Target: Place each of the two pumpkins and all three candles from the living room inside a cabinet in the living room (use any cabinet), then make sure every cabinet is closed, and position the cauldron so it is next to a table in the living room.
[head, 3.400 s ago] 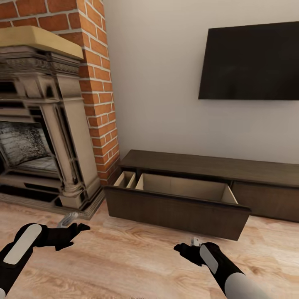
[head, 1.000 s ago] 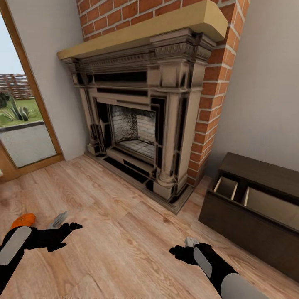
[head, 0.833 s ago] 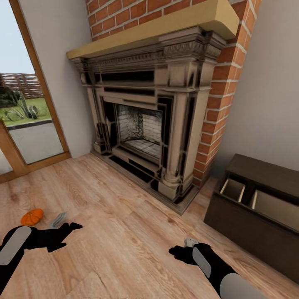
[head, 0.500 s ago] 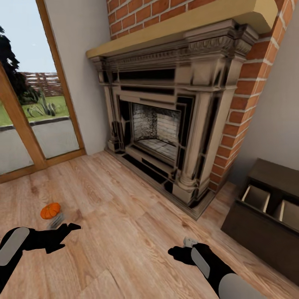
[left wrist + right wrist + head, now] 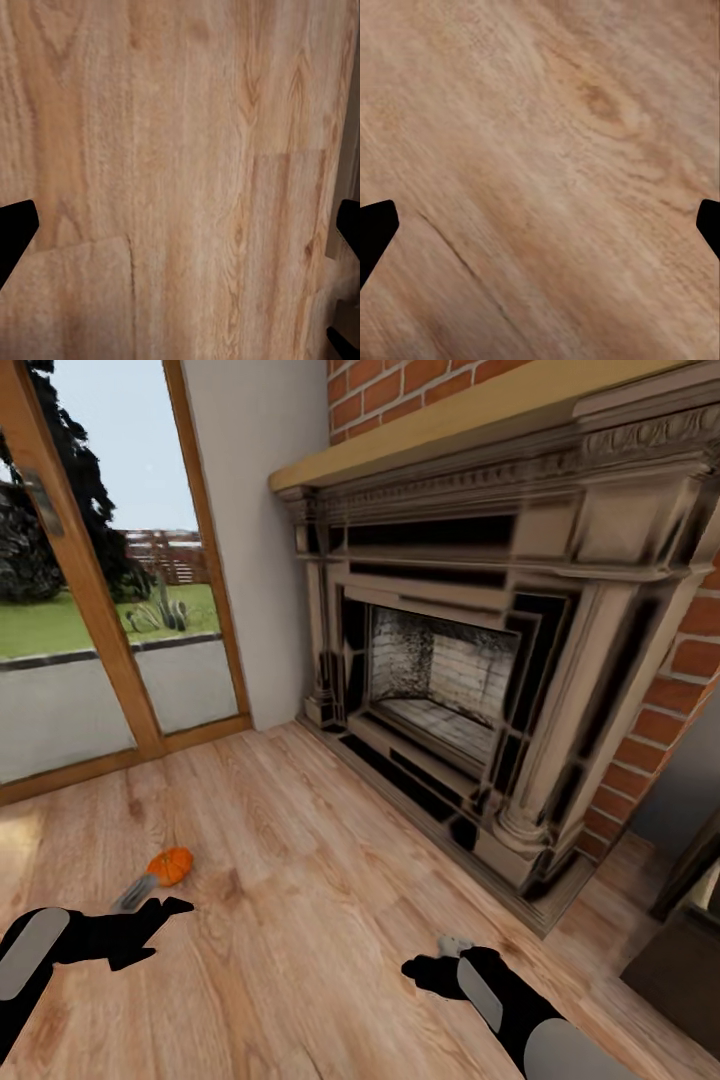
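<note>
Head view, left to right: glazed door with timber frame [image 5: 75, 575]; left end effector [image 5: 150, 920], its two black fingertips spread wide at opposite edges of the left wrist view, over bare wooden floor [image 5: 300, 880]; one orange pumpkin [image 5: 170, 865] on the floor just beyond that end effector, apart from it; ornate fireplace [image 5: 480, 660] with brick surround; right end effector [image 5: 430, 972], likewise spread and holding nothing, over the same floor; a dark corner of the cabinet [image 5: 680, 970] at the far right edge. Step judged in hand: approach to the pumpkin for collection; the next move calls for lowering the left end effector around the pumpkin, pinching it, then carrying it to the cabinet.
</note>
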You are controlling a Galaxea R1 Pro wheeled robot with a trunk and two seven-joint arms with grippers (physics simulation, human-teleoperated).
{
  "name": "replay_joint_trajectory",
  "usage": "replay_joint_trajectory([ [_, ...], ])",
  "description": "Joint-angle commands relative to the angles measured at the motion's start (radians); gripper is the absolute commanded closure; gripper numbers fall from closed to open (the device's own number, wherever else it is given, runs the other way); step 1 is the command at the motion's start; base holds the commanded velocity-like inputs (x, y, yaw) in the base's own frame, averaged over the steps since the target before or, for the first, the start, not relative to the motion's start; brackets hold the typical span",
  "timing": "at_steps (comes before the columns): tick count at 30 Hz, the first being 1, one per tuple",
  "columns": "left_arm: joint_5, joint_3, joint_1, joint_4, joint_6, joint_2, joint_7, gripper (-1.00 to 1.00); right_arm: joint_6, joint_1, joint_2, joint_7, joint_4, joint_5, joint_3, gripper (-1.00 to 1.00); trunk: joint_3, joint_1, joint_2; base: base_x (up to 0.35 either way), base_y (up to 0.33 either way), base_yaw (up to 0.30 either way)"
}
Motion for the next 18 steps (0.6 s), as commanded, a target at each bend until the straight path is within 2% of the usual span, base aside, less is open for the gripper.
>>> replay_joint_trajectory([
  [1, 0.010, 0.001, 0.000, -0.001, 0.003, 0.000, 0.010, -1.00, 0.004, -0.001, 0.002, -0.002, -0.001, -0.003, 0.012, -1.00, -0.002, 0.000, 0.000, 0.316, 0.119, 0.246],
  [6, 0.010, 0.002, 0.000, -0.001, 0.003, 0.000, 0.009, -1.00, 0.003, -0.001, 0.007, -0.003, -0.001, -0.003, 0.028, -1.00, -0.006, 0.000, 0.000, 0.322, 0.102, 0.246],
  [18, 0.010, 0.002, 0.000, 0.015, 0.003, 0.000, 0.008, -1.00, 0.003, -0.001, 0.007, -0.002, -0.001, -0.003, 0.031, -1.00, -0.018, 0.000, 0.000, 0.320, 0.153, 0.242],
])
